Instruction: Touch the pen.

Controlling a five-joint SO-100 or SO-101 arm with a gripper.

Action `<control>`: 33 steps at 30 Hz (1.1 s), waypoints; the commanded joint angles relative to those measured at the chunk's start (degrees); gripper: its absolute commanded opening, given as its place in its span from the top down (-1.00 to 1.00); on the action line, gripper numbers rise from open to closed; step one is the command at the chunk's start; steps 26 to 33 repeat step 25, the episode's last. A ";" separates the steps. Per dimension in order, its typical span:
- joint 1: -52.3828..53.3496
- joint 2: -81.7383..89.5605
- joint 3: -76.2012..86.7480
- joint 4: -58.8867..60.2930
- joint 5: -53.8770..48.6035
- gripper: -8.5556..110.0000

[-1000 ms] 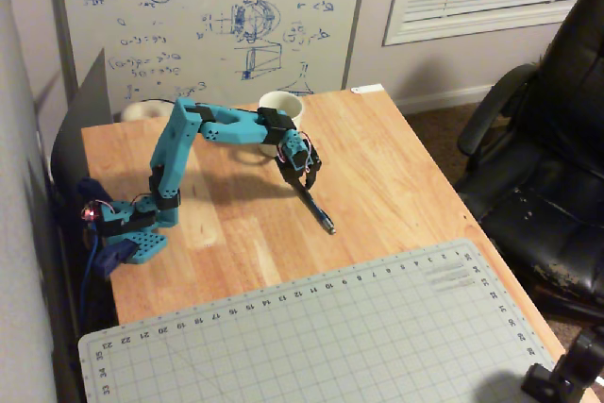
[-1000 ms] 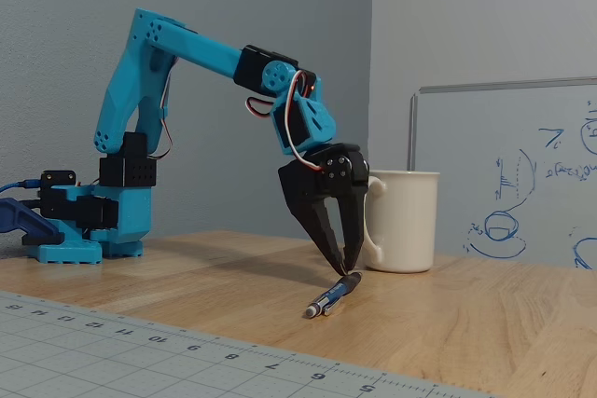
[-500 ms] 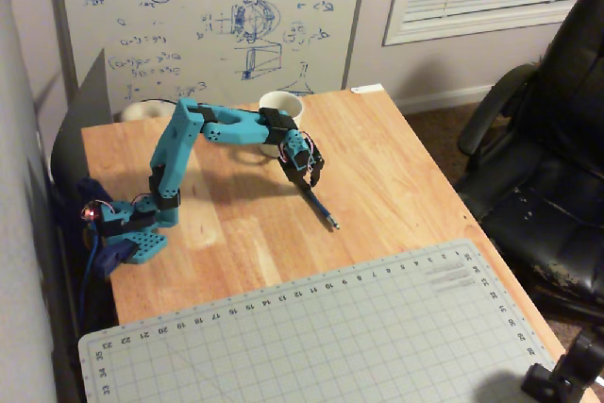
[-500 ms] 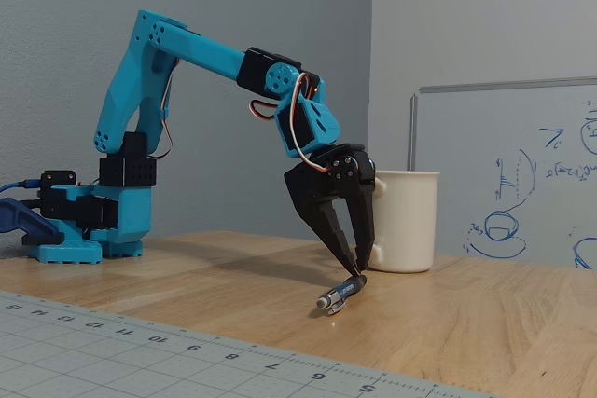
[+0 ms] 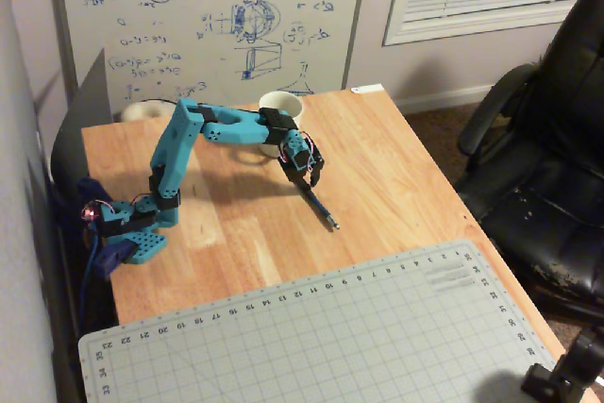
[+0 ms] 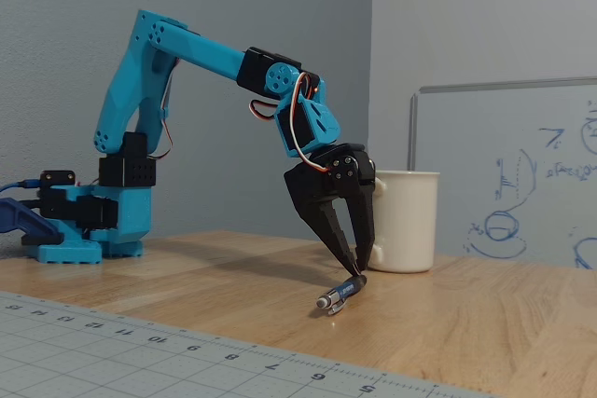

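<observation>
So, going left to right across the table, mostly in the fixed view:

Arm base: blue base (image 6: 70, 230) sits at the far left edge of the wooden table (image 6: 485, 323), with cables running off to the left.

Arm: reaches up and over to the right, then bends down toward the middle of the table.

Gripper: black two-finger gripper (image 6: 356, 270) points almost straight down. Jaws look nearly together at the tips with only a thin gap higher up, so I'd call it pretty much closed and not grabbing anything.

Pen: dark blue-black pen (image 6: 340, 295) lies flat on the wood right under the gripper, lighter tip pointing toward the cutting mat. In the overhead view the pen (image 5: 318, 208) runs diagonally from under the gripper (image 5: 304, 176) toward the mat.

Contact: fingertips appear to be right on the far end of the pen, or a hair off it. Honestly can't tell for sure from these angles.

Mug: white mug (image 6: 404, 221) stands upright just behind and to the right of the gripper, apart from the pen.

Mat: grey cutting mat (image 6: 140, 351) covers the near part of the table.

Whiteboard: whiteboard (image 6: 522, 174) leans at the back right.

Progress: my guess is it's basically done or one tiny nudge down away. All that's left is confirming the tips actually press the pen.
</observation>
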 commanded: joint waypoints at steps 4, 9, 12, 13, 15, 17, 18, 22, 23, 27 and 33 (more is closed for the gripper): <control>0.88 0.97 -3.43 -0.53 -0.53 0.85; 0.88 0.97 -4.92 -0.44 -0.53 0.85; 0.88 0.35 -6.86 -0.44 -0.53 0.85; 0.88 0.26 -7.21 -0.44 -0.53 0.85; 0.88 0.26 -7.12 -0.44 -0.53 0.85; 0.79 0.26 -6.86 -0.44 -0.53 0.85; 0.70 0.26 -6.68 -0.44 -0.53 0.85; 0.53 0.26 -6.59 -0.44 -0.53 0.85; 0.62 0.26 -6.68 -0.44 -0.53 0.85; 0.79 0.26 -6.68 -0.44 -0.53 0.85; 0.79 0.26 -6.68 -0.44 -0.53 0.85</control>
